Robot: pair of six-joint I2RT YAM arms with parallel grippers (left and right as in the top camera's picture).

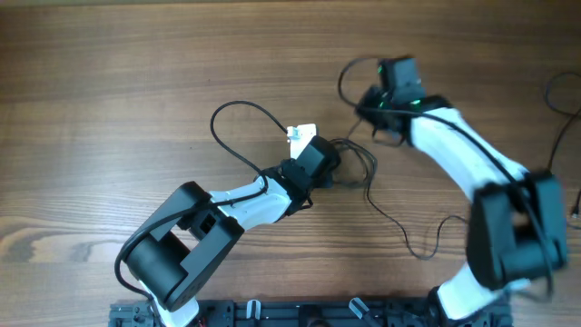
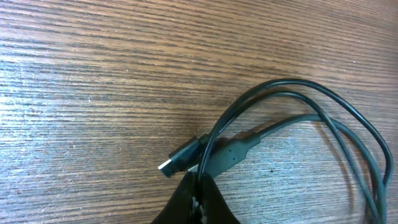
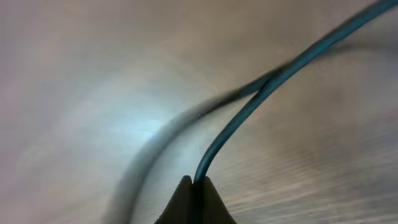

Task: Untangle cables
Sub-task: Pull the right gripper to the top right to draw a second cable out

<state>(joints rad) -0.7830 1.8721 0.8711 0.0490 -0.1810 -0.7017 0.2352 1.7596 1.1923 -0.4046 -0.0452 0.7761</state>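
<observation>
In the overhead view, the cables [image 1: 361, 162] are bunched between the left gripper [image 1: 329, 169] and the right gripper [image 1: 370, 120], and one strand trails away behind the right gripper.

In the left wrist view, the left gripper [image 2: 200, 190] is closed on the strands at its tips. A plug [image 2: 181, 159] lies just beside the tips on the table [image 2: 93, 74]. Ahead of the tips, loops are crossed over one another.

The right wrist view is blurred. The right gripper [image 3: 196, 183] is pinched on a single strand running ahead of it.

The untangling is judged begun but unfinished: one strand is taken apart from the rest, while the crossing at the left gripper is not yet undone.
</observation>
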